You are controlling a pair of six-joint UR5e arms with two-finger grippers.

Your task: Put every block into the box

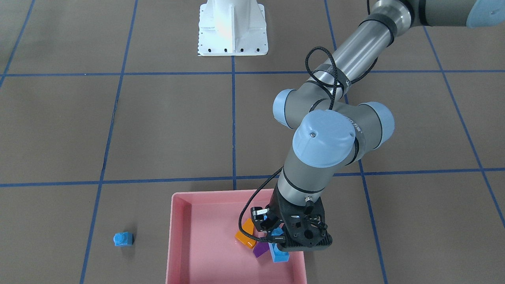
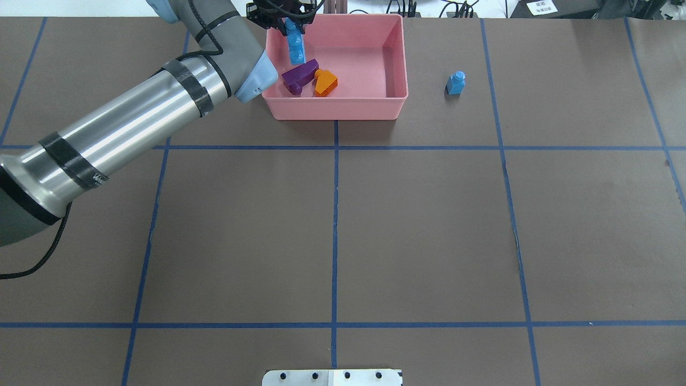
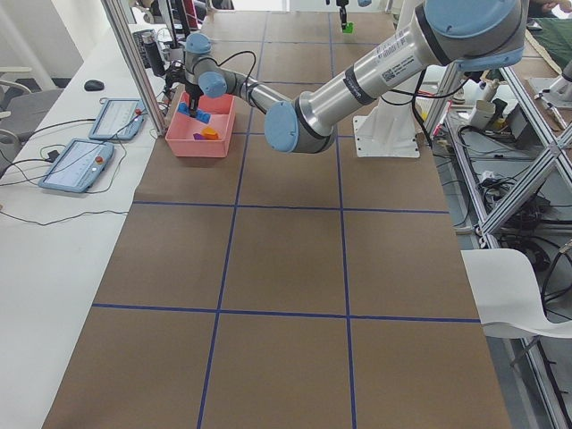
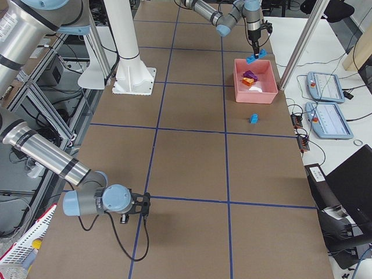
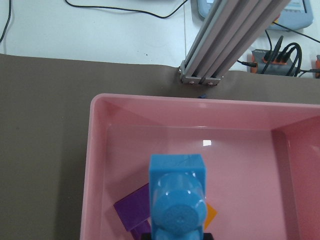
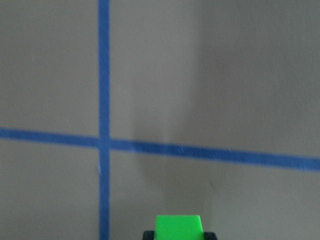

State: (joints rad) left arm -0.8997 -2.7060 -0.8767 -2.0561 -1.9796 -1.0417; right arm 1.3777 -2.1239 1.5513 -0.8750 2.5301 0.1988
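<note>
Our left claw (image 2: 286, 22) clamps the long blue block (image 2: 296, 47) over the box (image 2: 375, 102), above the purple block (image 2: 299, 75) and orange block (image 2: 325, 82), a metal post (image 5: 235, 40) just behind. The tiny blue block (image 2: 456, 83) sits on the desk (image 2: 429, 214). Our right claw (image 6: 178, 234) grips the green block (image 6: 178, 226).

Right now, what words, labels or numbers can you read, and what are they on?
No text is readable.
Left arm: small print on a joint, too small to read.
White label past the table: blurred, unreadable.
Box: no text seen.
</note>
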